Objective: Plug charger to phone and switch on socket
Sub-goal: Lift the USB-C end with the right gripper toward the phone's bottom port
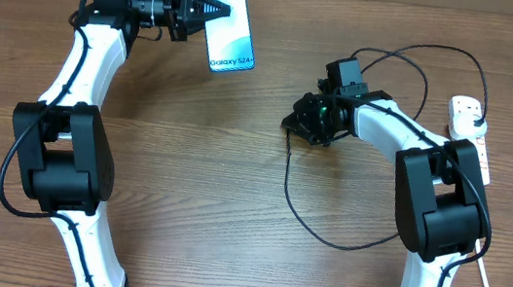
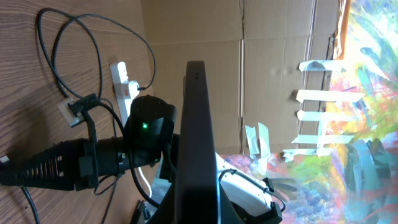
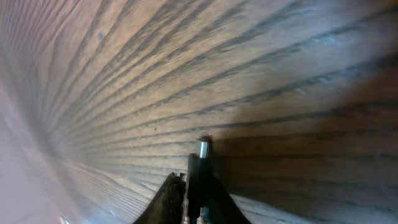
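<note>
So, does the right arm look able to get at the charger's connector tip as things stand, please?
Very likely yes: the right pincer is down at the table with the charger's connector tip between its fingers, nothing else crowding it.

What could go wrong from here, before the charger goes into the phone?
1. The right gripper pinches the charger just behind its small tip; it may slip or tilt when lifted.
2. The left gripper holds the phone at one side only, so pushing the connector in may twist it.
</note>
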Controlling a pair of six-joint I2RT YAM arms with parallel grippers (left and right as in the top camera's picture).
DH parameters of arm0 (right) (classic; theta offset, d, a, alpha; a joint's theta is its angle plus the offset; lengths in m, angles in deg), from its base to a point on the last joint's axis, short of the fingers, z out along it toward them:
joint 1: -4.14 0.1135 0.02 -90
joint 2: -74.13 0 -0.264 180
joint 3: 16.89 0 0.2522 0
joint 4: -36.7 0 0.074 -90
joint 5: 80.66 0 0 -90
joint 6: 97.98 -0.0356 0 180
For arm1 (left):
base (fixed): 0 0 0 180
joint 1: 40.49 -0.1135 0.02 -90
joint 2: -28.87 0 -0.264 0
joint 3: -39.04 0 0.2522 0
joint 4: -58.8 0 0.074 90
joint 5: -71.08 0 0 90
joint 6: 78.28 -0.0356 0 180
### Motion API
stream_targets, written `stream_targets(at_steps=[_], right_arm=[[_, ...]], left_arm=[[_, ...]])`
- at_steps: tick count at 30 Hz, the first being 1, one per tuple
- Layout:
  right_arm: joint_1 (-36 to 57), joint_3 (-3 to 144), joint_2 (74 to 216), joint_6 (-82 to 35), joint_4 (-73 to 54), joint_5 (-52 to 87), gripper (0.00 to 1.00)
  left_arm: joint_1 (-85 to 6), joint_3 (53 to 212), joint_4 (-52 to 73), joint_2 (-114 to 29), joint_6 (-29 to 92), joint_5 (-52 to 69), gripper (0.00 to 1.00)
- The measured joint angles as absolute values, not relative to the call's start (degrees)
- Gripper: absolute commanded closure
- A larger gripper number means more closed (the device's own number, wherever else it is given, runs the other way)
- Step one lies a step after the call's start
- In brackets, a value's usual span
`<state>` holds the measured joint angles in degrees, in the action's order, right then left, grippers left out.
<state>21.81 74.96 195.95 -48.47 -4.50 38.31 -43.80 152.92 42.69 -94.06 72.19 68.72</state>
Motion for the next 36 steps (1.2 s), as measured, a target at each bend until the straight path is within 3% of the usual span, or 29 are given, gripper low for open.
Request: stream_targets(at_steps=[12,19,28,36], right_arm=[[21.6,75.0,196.2,-44.8,-4.1,41.7,0.96],[18.8,75.6,193.1,-32.4,-4.2,54.6,0.96],[16.5,76.9,178.5,-18.4,-6.5,73.2,0.96],[17.5,77.2,178.0,-11.7,-8.3,81.6,0.96]], left_arm=[[-43.8,152.9,42.7,-94.1,72.2,68.7,0.96],[-43.8,152.9,42.7,-94.1,72.2,69.0,0.96],[-43.8,152.9,42.7,-94.1,72.2,69.4,0.96],[-43.5,152.9,42.7,-94.1,72.2,69.4,0.96]])
